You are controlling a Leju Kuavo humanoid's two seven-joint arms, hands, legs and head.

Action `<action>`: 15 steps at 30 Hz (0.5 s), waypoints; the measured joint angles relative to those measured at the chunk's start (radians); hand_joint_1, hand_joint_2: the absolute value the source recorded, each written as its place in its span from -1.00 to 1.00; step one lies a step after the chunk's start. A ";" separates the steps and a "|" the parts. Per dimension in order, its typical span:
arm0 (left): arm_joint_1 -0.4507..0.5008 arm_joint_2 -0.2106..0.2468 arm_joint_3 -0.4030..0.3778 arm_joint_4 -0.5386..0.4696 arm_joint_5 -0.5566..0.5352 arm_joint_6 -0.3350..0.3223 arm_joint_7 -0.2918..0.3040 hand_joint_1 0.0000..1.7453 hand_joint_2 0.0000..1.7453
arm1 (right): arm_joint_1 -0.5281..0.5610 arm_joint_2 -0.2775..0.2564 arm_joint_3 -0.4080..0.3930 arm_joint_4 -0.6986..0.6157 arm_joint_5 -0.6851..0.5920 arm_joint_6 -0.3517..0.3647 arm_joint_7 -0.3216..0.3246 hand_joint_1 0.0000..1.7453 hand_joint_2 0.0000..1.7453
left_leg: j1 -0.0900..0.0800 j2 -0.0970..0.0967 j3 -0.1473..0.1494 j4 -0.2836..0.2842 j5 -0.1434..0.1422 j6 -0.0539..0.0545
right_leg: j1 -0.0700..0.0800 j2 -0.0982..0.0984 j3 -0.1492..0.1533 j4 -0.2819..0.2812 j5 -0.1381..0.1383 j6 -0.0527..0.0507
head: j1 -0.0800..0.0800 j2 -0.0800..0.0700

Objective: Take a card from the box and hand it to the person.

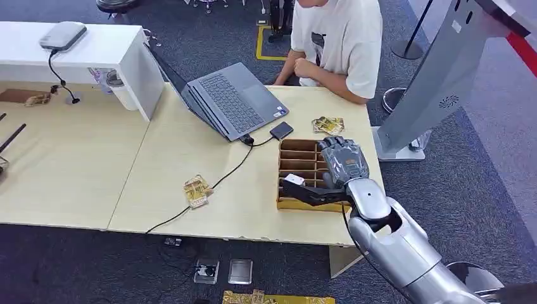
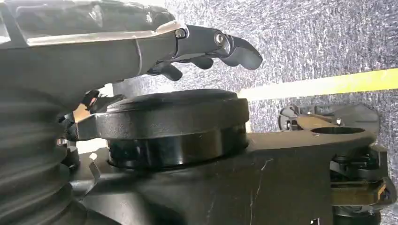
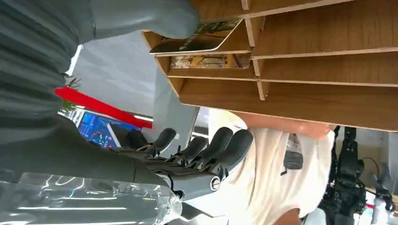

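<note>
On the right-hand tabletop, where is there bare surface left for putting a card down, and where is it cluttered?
Bare room lies on the table between the laptop and the near card stack, left of the cable. A strip is also bare between that cable and the box. It is crowded around the right hand, the box, the dark adapter and the far cards.

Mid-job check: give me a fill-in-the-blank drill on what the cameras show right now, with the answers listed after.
1. The right hand is at the wooden compartment ____, which sits on the table.
2. In the right wrist view, the thumb presses on a ____ at the edge of a compartment.
3. The open laptop stands in front of the seated ____.
4. The left hand hangs over carpet crossed by a ____ stripe.

Missing words: box; card; person; yellow
</note>
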 joint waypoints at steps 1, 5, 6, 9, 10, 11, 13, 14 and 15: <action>0.000 0.000 0.000 0.000 0.000 0.000 0.000 -1.00 1.00 | -0.001 0.000 0.000 0.002 0.000 0.000 0.000 -0.38 1.00 | 0.000 0.000 0.000 0.000 0.000 0.000 | 0.000 0.000 0.000 0.000 0.000 0.000 | 0.000 0.000; 0.000 0.000 -0.001 0.000 -0.005 -0.002 0.000 -1.00 1.00 | -0.002 0.000 0.002 0.008 -0.001 -0.001 0.000 -0.36 1.00 | 0.000 0.000 0.000 0.000 0.000 0.000 | 0.000 0.000 0.000 0.000 0.000 0.000 | 0.000 0.000; 0.000 0.000 -0.002 0.000 -0.005 -0.002 0.000 -1.00 1.00 | -0.002 0.000 0.002 0.010 -0.001 -0.002 0.000 -0.32 1.00 | 0.000 0.000 0.000 0.000 0.000 0.000 | 0.000 0.000 0.000 0.000 0.000 0.000 | 0.000 0.000; -0.001 0.000 -0.006 0.000 -0.006 -0.005 -0.001 -1.00 1.00 | -0.002 0.000 0.002 0.013 -0.002 -0.002 0.002 -0.26 1.00 | 0.000 0.000 0.000 0.000 0.000 0.000 | 0.000 0.000 0.000 0.000 0.000 0.000 | 0.000 0.000; -0.001 0.000 -0.006 0.000 -0.006 -0.007 -0.001 -1.00 1.00 | -0.002 0.000 0.002 0.013 -0.002 -0.002 0.002 -0.28 1.00 | 0.000 0.000 0.000 0.000 0.000 0.000 | 0.000 0.000 0.000 0.000 0.000 0.000 | 0.000 0.000; -0.001 0.000 -0.007 0.000 -0.006 -0.008 -0.001 -1.00 1.00 | -0.002 0.000 0.002 0.014 -0.002 -0.002 0.002 -0.30 1.00 | 0.000 0.000 0.000 0.000 0.000 0.000 | 0.000 0.000 0.000 0.000 0.000 0.000 | 0.000 0.000; -0.001 0.000 -0.010 0.000 -0.006 -0.009 -0.002 -1.00 1.00 | -0.002 0.000 0.002 0.016 -0.002 -0.002 0.002 -0.30 1.00 | 0.000 0.000 0.000 0.000 0.000 0.000 | 0.000 0.000 0.000 0.000 0.000 0.000 | 0.000 0.000; -0.002 0.000 -0.011 0.000 -0.006 -0.010 -0.002 -1.00 1.00 | -0.002 0.000 0.002 0.017 -0.002 -0.002 0.002 -0.32 1.00 | 0.000 0.000 0.000 0.000 0.000 0.000 | 0.000 0.000 0.000 0.000 0.000 0.000 | 0.000 0.000; -0.002 0.000 -0.013 0.000 -0.006 -0.010 -0.002 -1.00 1.00 | -0.002 0.000 0.002 0.018 -0.002 -0.002 0.002 -0.32 1.00 | 0.000 0.000 0.000 0.000 0.000 0.000 | 0.000 0.000 0.000 0.000 0.000 0.000 | 0.000 0.000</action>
